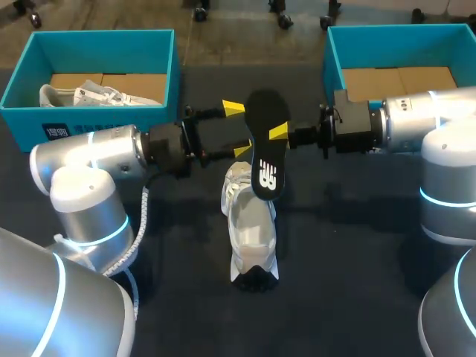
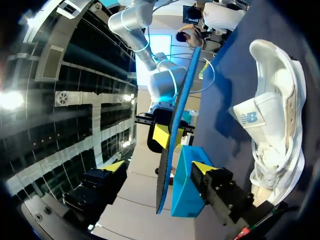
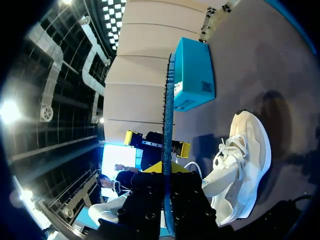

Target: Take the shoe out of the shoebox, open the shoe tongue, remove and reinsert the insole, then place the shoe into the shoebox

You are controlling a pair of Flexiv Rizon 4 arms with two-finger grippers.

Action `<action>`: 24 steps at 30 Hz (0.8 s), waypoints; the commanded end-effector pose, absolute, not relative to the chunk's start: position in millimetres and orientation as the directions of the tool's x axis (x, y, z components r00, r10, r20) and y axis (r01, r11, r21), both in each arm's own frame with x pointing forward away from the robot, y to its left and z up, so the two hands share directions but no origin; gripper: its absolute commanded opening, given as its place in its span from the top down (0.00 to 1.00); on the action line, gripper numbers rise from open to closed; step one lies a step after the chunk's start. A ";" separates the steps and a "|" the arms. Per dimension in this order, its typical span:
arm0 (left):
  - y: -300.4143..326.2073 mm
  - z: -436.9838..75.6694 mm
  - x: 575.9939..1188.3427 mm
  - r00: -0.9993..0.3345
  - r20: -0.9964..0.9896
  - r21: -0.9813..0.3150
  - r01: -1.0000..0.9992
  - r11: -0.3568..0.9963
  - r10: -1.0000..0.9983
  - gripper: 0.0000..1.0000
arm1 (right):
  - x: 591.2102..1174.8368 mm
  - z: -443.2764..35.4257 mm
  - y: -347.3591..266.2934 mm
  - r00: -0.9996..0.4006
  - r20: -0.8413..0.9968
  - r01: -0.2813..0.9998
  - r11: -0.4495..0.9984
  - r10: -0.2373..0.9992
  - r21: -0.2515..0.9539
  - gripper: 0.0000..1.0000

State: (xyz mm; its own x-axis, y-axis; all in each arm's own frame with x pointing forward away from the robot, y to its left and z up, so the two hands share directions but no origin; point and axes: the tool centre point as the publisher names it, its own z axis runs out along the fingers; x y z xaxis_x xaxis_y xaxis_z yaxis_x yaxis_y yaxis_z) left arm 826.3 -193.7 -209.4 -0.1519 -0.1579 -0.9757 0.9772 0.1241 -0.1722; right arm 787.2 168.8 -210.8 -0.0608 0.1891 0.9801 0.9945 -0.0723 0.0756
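Right gripper (image 1: pixel 280 134) (image 3: pixel 167 176): clamped on the insole (image 1: pixel 266 145) (image 3: pixel 167 115) from both faces. My right wrist view shows the insole edge-on between the two black fingers. Left gripper (image 1: pixel 237 130) (image 2: pixel 158 168): fingers spread wide, holding nothing, yellow tips just beside the insole's near edge. In the left wrist view the insole (image 2: pixel 176 125) runs edge-on through the gap between my fingers; I see no contact there. Insole is black with a white mark on its upper face, held up off the table (image 1: pixel 357 260), tilted, between the two grippers. Its lower end overlaps the far end of the shoe (image 1: pixel 251 227) (image 2: pixel 272 125) (image 3: pixel 240 160) in the head view; cannot tell whether they touch. Shoe is white, on its sole on the dark table, opening upward, laces loose, below and between both arms. Left shoebox (image 1: pixel 104 44), teal, sits behind my left arm with a second white shoe (image 1: pixel 97 95) lying inside. Right shoebox (image 1: pixel 372 37), teal, sits behind my right arm, cardboard floor showing.
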 end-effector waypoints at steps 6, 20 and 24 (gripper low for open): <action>-213.7 -208.4 831.6 -0.130 -0.977 -0.154 0.978 0.144 -0.167 0.42 | 784.3 -210.4 173.8 -0.072 0.984 0.994 -0.072 0.165 0.084 1.00; -215.5 -207.0 826.9 -0.085 -0.990 -0.104 0.978 0.178 -0.113 0.55 | 780.0 -213.5 175.9 -0.025 0.993 0.998 -0.059 0.117 0.032 1.00; -216.0 -207.5 827.5 -0.061 -0.993 -0.080 0.978 0.194 -0.103 0.58 | 779.6 -213.8 175.9 -0.019 0.993 0.998 -0.054 0.114 0.026 1.00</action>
State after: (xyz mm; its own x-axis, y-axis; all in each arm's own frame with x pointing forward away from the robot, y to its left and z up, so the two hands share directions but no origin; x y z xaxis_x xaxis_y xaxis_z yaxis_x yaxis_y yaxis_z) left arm 829.2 -213.6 -207.0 -0.0647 -0.1039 -0.9925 0.9789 0.1867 -0.0834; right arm 778.1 174.7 -213.3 -0.0199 0.1130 0.9934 0.9980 -0.0572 0.0265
